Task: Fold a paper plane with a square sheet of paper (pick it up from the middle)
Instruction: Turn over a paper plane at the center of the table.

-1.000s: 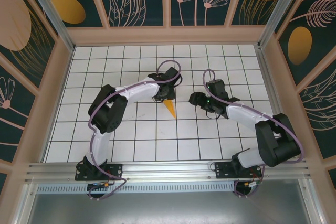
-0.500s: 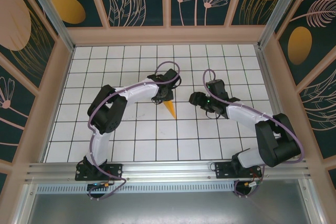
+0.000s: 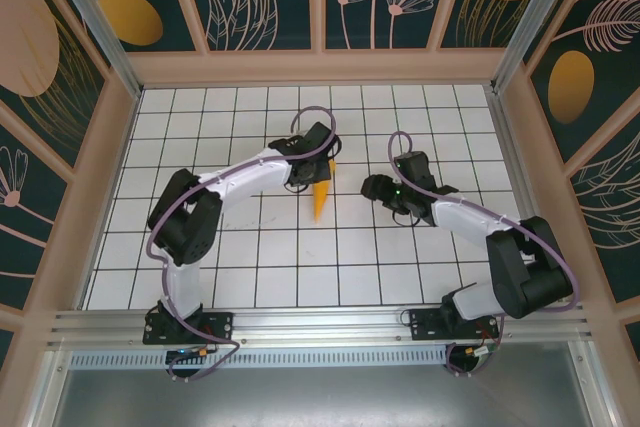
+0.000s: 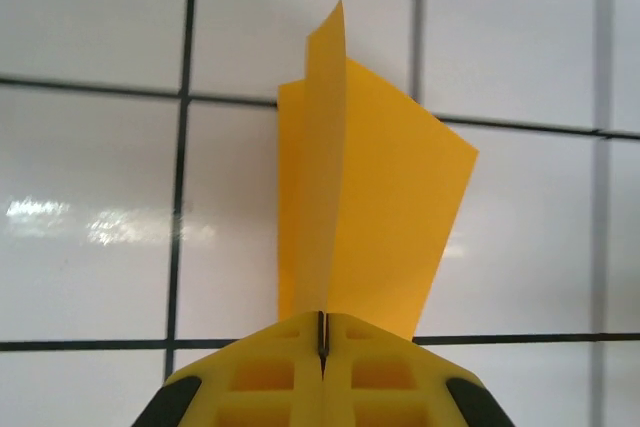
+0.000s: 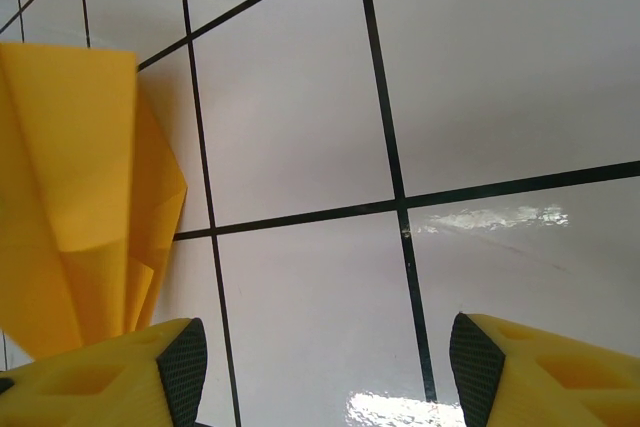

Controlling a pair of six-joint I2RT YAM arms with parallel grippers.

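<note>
Since the left gripper (image 4: 322, 332) is pinched shut on the paper plane (image 4: 370, 217), near the open, empty right gripper (image 5: 325, 357), the layers should be held flat and untwisted.

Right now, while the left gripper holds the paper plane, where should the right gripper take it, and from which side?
Probably the free pointed end of the paper plane, clear of the left gripper, which is shut on its middle. Come from the plane's right side, where the open right gripper stands: the layers look upright, so its jaws can close across the fold.
</note>
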